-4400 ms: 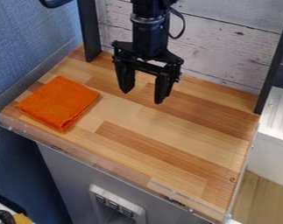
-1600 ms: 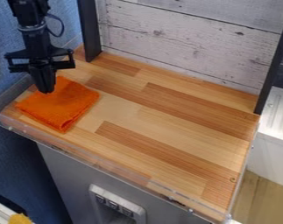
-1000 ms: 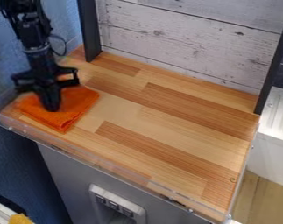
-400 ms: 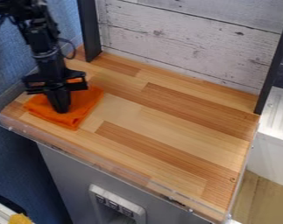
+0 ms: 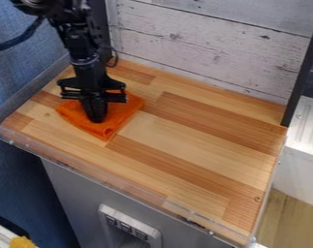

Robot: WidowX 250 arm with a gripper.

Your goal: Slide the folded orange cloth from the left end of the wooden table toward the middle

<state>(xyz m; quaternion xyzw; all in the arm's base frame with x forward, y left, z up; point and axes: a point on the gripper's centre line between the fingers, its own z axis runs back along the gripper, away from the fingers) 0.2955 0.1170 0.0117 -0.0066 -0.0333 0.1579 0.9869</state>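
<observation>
The black gripper [image 5: 96, 120] hangs down over the left part of the wooden work surface, its fingers together. Their tips press onto the middle of a folded orange cloth [image 5: 121, 114]. Lying flat, the cloth shows to both sides of the fingers and in front of them, with one corner pointing toward the front edge. The gripper's body and fingers hide part of its back and middle. No fold of cloth is visible between the fingers.
A low clear rim [image 5: 113, 180] runs along the table's front and left edges. Whitewashed boards [image 5: 204, 43] stand behind, between two dark posts. A white ribbed tray [image 5: 307, 123] lies beyond the right edge.
From above the left of the table, the gripper came down onto the cloth with its fingers together. Since then, both have slid to the right, the cloth dragged along under the fingertips.
</observation>
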